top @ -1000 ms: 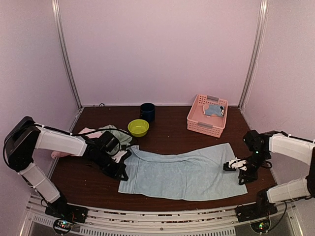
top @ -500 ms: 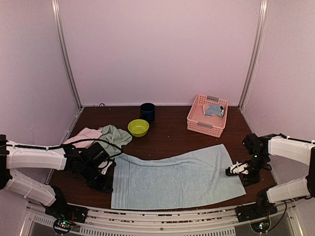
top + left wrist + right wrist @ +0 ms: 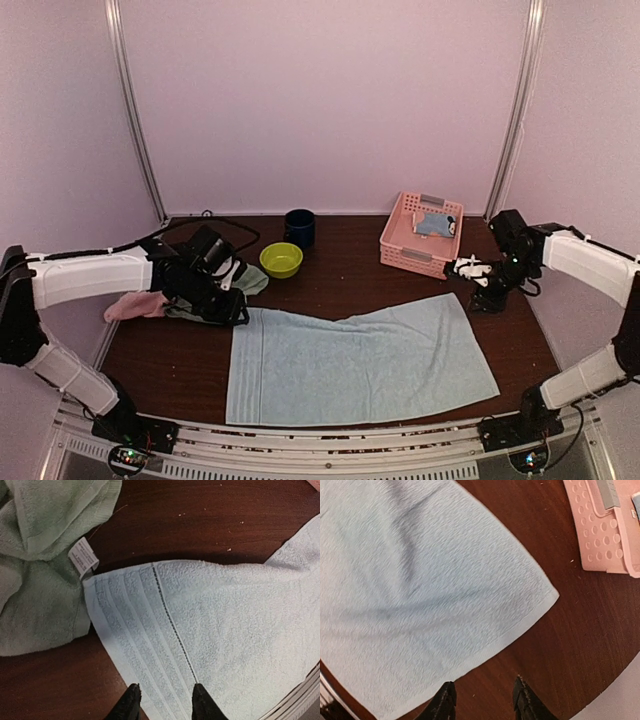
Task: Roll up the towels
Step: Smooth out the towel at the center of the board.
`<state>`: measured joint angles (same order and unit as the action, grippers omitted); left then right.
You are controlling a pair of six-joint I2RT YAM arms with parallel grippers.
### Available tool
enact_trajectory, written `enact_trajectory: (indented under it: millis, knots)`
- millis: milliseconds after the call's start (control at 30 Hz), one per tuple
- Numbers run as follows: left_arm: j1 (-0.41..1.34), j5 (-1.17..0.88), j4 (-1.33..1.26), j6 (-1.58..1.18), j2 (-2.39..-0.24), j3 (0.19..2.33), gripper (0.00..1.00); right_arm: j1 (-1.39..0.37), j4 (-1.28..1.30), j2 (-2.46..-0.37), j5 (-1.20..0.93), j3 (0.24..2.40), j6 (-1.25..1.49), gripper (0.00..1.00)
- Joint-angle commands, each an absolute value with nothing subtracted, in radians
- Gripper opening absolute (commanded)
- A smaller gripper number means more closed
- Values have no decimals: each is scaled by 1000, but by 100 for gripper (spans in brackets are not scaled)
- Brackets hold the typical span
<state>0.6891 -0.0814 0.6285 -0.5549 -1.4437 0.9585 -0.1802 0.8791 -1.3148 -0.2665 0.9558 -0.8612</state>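
A plain pale blue towel (image 3: 355,360) lies spread flat across the front of the table. My left gripper (image 3: 236,310) hovers open over its far-left corner. In the left wrist view the striped hem (image 3: 150,640) passes under the open gripper (image 3: 165,705), with nothing held. My right gripper (image 3: 468,270) is open just beyond the towel's far-right corner (image 3: 547,597); in its wrist view the gripper (image 3: 484,704) stands over bare wood. A mint green towel (image 3: 248,280) (image 3: 40,555) and a pink towel (image 3: 135,305) lie crumpled at the left. A patterned towel (image 3: 435,225) sits in the basket.
A pink lattice basket (image 3: 410,250) (image 3: 605,535) stands at the back right, close to my right gripper. A lime-green bowl (image 3: 281,260) and a dark mug (image 3: 299,228) stand at the back centre. The enclosure's walls close in the back, left and right.
The towel was drawn toward the near edge and laid flat. My left gripper opened, releasing the corner, and rose away. My right gripper moved from the towel's right edge back toward the basket.
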Motion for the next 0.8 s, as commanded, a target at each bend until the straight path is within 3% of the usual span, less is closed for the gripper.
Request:
enact_trajectory:
  millis: [0,167,367,600,767]
  knots:
    - [689,-140,503,-445,-1588,1019,35,-187,667,-1480,-310,1002,-646,40]
    - [690,-96,477,-428,-1663,1029,35,-187,554,-1602,-321,997,-601,38]
    - [690,-75,475,-423,-1673,1023,36,-167,464,-1698,-164,944,-532,36]
    - [657,-60,457,-415,-1637,987,40,-36,479,-1682,-25,881,-558,36]
    - [649,-117,406,-405,-1649,975,41,28,539,-1652,-71,879,-610,37]
